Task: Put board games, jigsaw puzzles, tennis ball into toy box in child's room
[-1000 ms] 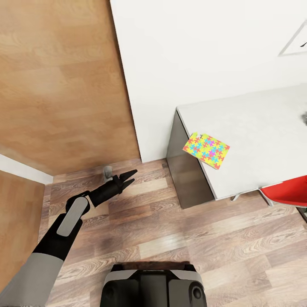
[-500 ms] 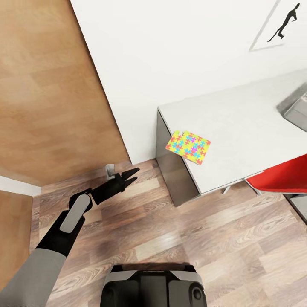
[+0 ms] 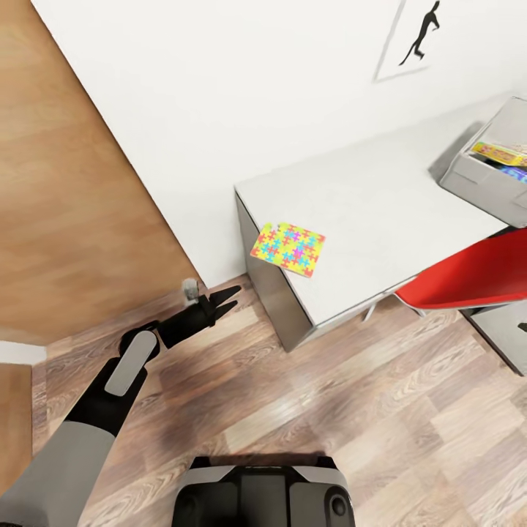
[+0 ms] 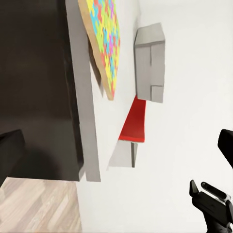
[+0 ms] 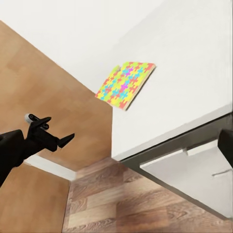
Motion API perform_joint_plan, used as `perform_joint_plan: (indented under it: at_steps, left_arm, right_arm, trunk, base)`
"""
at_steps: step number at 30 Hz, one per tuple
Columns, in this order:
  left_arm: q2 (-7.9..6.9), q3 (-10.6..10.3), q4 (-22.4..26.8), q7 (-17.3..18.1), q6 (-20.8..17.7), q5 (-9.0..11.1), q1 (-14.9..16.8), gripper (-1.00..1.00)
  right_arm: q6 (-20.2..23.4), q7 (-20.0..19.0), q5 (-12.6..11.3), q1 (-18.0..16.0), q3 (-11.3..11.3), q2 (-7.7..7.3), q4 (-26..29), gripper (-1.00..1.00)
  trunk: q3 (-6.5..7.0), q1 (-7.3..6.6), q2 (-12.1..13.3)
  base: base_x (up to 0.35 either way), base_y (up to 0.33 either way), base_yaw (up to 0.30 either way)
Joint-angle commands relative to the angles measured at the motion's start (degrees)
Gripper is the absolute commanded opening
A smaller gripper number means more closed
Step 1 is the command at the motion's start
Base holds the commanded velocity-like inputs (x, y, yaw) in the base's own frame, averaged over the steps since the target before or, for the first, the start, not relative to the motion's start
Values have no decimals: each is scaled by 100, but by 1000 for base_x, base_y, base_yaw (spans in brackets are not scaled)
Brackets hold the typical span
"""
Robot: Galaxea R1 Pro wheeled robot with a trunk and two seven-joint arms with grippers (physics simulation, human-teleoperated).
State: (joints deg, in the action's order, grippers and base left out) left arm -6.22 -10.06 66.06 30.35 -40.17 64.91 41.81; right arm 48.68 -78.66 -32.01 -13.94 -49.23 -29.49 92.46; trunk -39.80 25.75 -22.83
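Puzzle (image 3: 288,249) lies at the bench (image 3: 380,212) corner; left fingers (image 3: 223,300) spread, empty. Best roll closer before reaching, right fingers' state unclear.

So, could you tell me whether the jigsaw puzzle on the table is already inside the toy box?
No, the jigsaw puzzle lies flat near the table corner, well apart from the toy box.

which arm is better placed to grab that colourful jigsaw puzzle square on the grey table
Probably left: the left gripper hangs open just short of the table corner holding the multicoloured jigsaw puzzle square.
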Motion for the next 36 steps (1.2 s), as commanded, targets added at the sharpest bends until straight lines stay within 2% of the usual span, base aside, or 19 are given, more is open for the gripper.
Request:
perform_joint_plan:
  at_steps: [1, 14, 26, 30, 36]
  left_arm:
    - [-6, -9, -2, -4, -22, 34, 4, 100]
    - [-51, -3, 9, -27, 45, 22, -18, 100]
    - [-74, -6, 45, -25, 75, 9, -31, 100]
    - [-75, -11, 55, -20, 83, -37, -31, 100]
    - [-54, -10, 66, -6, 91, -238, -36, 100]
  right_arm:
    - [47, 6, -10, -7, 25, 0, 0, 100]
    - [24, 179, -7, -23, 277, 11, 0, 100]
    - [-7, 270, -7, -28, 348, 13, 0, 100]
    - [-26, 277, -7, -29, 354, 13, 0, 100]
    - [-46, 255, -7, -29, 363, 19, 0, 100]
  trunk:
    - [-5, 3, -9]
    - [0, 3, -9]
    - [0, 3, -9]
    - [1, 3, -9]
    - [1, 3, -9]
  base:
    - [0, 0, -169]
    - [0, 0, -69]
    - [63, 84, -12]
    - [203, 174, -3]
    - [248, 188, -2]
